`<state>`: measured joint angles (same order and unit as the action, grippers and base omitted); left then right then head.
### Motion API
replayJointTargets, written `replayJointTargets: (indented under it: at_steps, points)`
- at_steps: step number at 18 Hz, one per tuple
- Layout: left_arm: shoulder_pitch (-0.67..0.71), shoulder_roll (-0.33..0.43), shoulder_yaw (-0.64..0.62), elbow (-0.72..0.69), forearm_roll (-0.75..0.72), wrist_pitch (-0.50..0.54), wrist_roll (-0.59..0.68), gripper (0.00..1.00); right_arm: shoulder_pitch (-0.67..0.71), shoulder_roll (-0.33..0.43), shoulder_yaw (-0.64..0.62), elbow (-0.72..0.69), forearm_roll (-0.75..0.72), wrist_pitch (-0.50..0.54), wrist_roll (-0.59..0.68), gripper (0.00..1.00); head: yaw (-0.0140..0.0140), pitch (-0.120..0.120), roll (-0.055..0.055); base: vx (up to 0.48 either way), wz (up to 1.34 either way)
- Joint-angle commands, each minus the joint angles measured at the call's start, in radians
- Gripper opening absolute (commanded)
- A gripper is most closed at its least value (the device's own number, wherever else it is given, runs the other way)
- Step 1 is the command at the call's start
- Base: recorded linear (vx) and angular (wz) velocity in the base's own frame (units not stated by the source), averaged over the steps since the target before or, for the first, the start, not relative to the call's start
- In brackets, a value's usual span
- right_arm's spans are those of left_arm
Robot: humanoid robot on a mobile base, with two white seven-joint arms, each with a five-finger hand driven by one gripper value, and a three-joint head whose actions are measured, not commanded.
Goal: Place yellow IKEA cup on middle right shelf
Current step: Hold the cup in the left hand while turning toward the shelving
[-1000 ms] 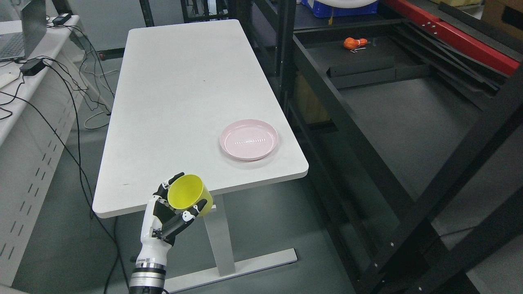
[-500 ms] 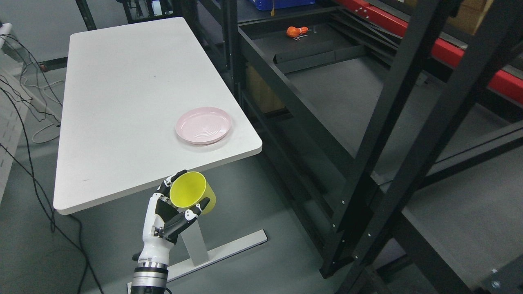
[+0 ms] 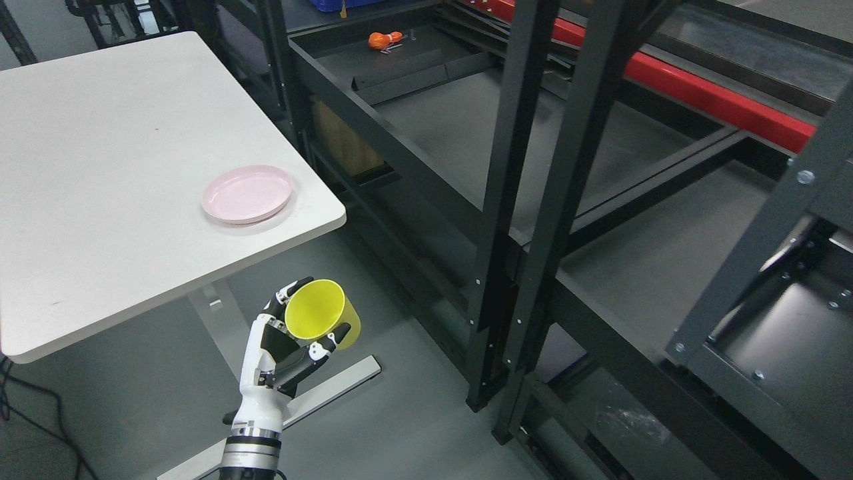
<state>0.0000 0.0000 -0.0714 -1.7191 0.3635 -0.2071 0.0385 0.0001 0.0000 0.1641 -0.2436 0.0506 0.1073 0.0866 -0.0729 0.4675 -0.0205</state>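
Observation:
My left hand (image 3: 322,305) rises from the bottom edge left of the middle, its fingers shut around the yellow cup (image 3: 313,311). The cup is tilted, with its open mouth facing the camera, and hangs in the air over the floor, just off the white table's (image 3: 100,167) near right corner. The black shelf rack (image 3: 513,200) stands to the right of the hand, its dark grey shelf boards (image 3: 453,127) bare in the nearer part. My right arm does not show.
A pink plate (image 3: 247,193) lies near the table's right edge. An orange object (image 3: 380,40) sits far back on a shelf board. Black uprights (image 3: 566,167) and a red beam (image 3: 700,93) cross the rack. The table's foot (image 3: 320,393) lies on the floor below the hand.
The camera has swung to the right, so the table and plate slid left and more of the rack shows. The left hand keeps the cup in the same hold.

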Motion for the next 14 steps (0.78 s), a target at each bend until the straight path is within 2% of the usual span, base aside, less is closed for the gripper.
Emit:
replayJointTargets:
  at_steps: [1,14]
  points:
    - [0.017,0.017,-0.025,-0.007,0.000,0.001,0.000,0.00,0.006,-0.017,0.000,0.000,0.000,-0.001,-0.001,0.99,0.0000,0.000,0.000,-0.161,-0.38]
    - [0.017,0.017,-0.045,-0.017,0.000,0.000,-0.002,0.01,0.006,-0.017,0.000,0.000,0.000,-0.001,-0.001,0.99,0.0000,0.000,0.000,-0.118,-0.40]
